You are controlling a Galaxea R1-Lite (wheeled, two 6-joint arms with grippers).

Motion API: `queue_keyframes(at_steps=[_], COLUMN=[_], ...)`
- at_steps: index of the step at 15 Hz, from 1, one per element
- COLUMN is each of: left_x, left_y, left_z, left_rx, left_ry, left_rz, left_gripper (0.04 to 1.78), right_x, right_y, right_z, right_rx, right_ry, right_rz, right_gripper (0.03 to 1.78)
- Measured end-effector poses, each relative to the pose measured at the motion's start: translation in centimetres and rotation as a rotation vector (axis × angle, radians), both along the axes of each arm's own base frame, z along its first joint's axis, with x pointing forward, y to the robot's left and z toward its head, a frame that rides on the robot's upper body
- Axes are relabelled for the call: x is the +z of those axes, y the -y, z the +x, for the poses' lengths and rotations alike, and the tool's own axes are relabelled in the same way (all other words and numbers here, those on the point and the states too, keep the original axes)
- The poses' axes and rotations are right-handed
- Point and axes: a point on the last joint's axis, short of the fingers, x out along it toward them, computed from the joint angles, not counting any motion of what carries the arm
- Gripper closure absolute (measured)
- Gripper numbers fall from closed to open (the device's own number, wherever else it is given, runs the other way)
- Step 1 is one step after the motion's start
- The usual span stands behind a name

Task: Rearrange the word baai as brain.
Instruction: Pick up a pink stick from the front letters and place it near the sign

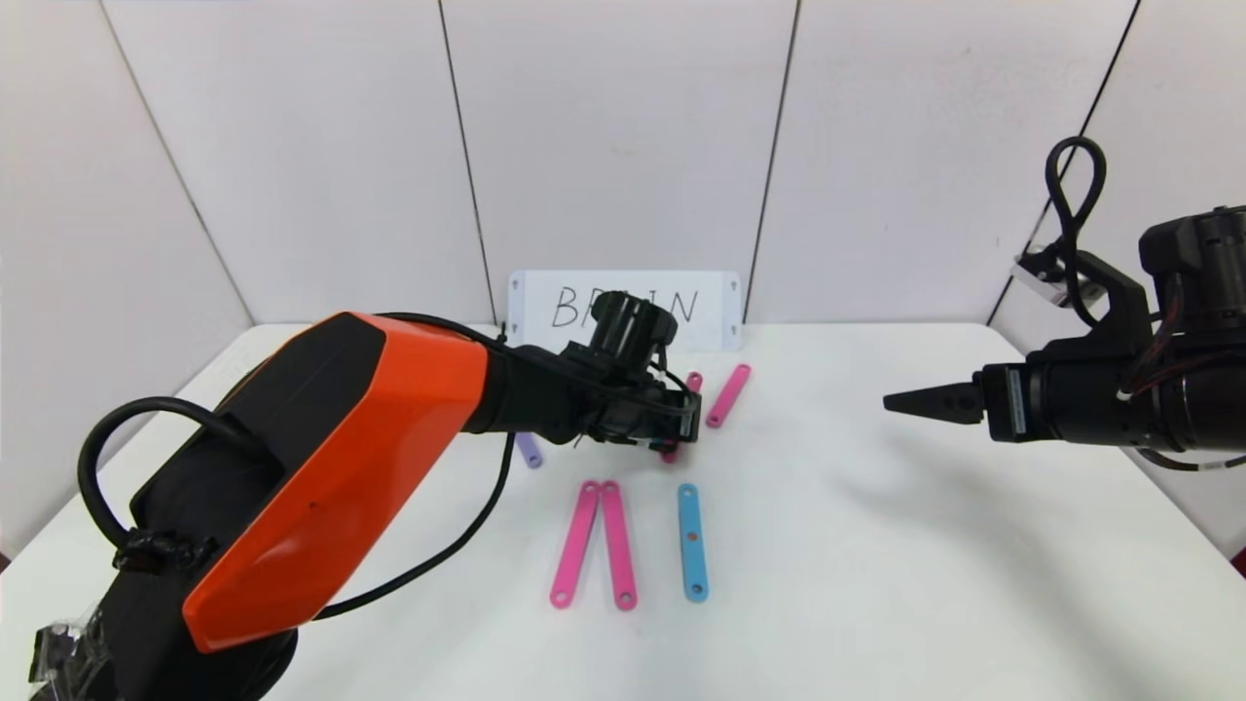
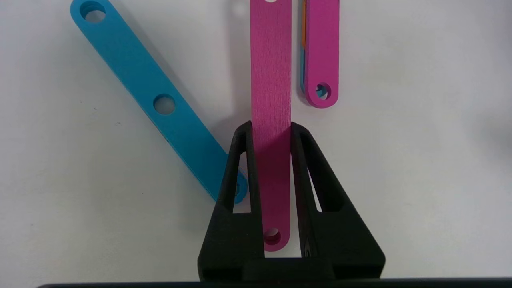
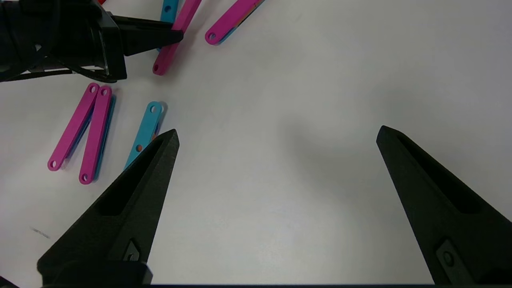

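Note:
My left gripper (image 1: 686, 419) is down at the table's middle rear, shut on a long pink bar (image 2: 271, 60) that runs lengthwise between its fingers (image 2: 244, 160). A second pink bar (image 2: 321, 52) lies just beside it, stacked on a blue piece. A blue bar (image 2: 152, 100) lies slanted on the other side, its end under one finger. Nearer the front lie two pink bars (image 1: 576, 543) touching at the top and a blue bar (image 1: 692, 541). A purple bar's end (image 1: 529, 451) shows below the left arm. My right gripper (image 3: 278, 134) hovers open and empty at the right.
The white card with handwritten "BRAIN" (image 1: 715, 312) stands against the back wall, partly hidden by my left wrist. The left arm covers the table's left part and any pieces there. The white table (image 1: 876, 584) is bare on the right and front.

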Motion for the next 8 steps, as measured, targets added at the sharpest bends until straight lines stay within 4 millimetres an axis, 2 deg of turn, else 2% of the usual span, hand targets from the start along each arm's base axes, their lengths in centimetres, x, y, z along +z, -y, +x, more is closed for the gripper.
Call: queue_keyframes(at_steps=[2, 4, 8], left_x=[-0.12, -0.11, -0.01], left_y=[0.07, 0.15, 0.21], left_z=[0.05, 0.08, 0.12], left_rx=[0.0, -0.001, -0.002], left_ry=[-0.001, 0.001, 0.005], left_rz=[0.001, 0.0, -0.004], left_gripper=[1.44, 1.25, 0.57], right_x=[-0.01, -0.01, 0.0], right_y=[0.0, 0.0, 0.0], right_z=[0.01, 0.01, 0.0], right_rx=[0.0, 0.0, 0.0], right_ry=[0.0, 0.0, 0.0], right_rz=[0.0, 0.0, 0.0], right_gripper=[0.08, 0.08, 0.08])
